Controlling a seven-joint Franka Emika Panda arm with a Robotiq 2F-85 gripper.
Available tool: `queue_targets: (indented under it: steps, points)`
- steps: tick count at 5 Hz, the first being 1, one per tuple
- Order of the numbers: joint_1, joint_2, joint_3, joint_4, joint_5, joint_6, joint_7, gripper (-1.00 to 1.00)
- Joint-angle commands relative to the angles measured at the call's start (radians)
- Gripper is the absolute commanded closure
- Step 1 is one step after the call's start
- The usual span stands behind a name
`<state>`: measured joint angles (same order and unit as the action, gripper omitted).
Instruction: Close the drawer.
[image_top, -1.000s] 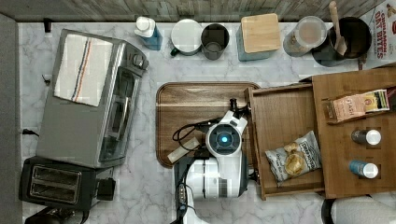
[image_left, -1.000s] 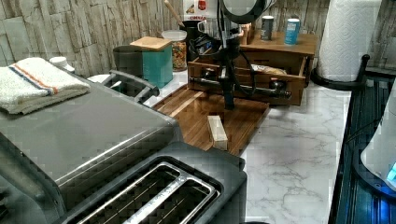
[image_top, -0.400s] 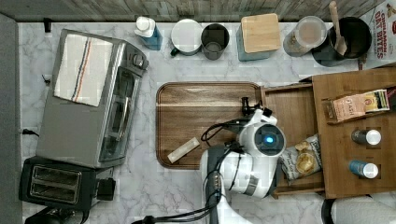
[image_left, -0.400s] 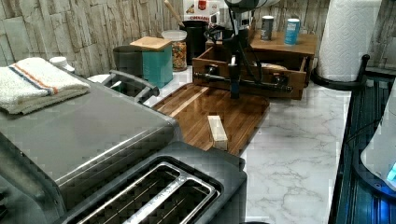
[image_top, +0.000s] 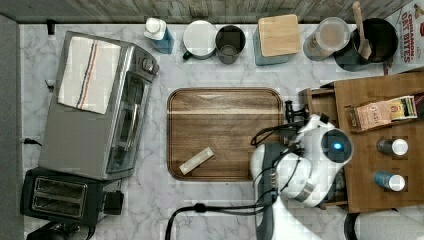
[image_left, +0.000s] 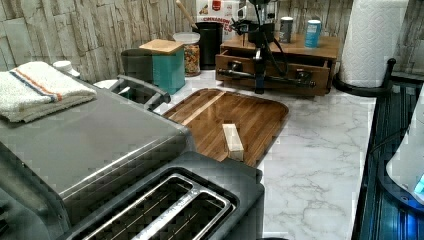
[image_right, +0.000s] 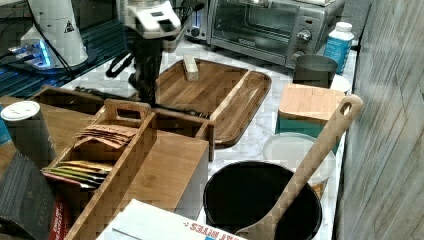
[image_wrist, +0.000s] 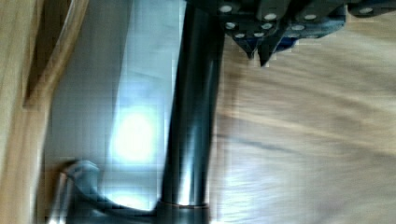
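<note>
One narrow strip of the drawer (image_top: 320, 102) juts from under the cabinet top (image_top: 380, 150) at about 3 o'clock in the top view, so it looks nearly shut, its long front running from 12 to 6 o'clock. The gripper (image_left: 259, 85) hangs against the handle (image_left: 280, 80); I cannot tell how its jaws stand, and the remaining push likely points toward 3 o'clock in the top view. The tea box (image_top: 382, 112) holds packets, while the serving tray (image_top: 225, 100) carries a small wooden block (image_top: 196, 160).
</note>
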<state>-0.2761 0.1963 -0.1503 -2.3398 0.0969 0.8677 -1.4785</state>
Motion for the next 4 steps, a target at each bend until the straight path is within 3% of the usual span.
queue_targets:
  steps: [1,2,4]
  points:
    - [-0.112,0.027,-0.168,0.236,-0.124,0.136,0.037,1.0]
    - [-0.04,-0.063,-0.227,0.087,-0.28,0.304,0.21,1.0]
    - [-0.056,-0.064,-0.212,0.087,-0.285,0.303,0.213,1.0]
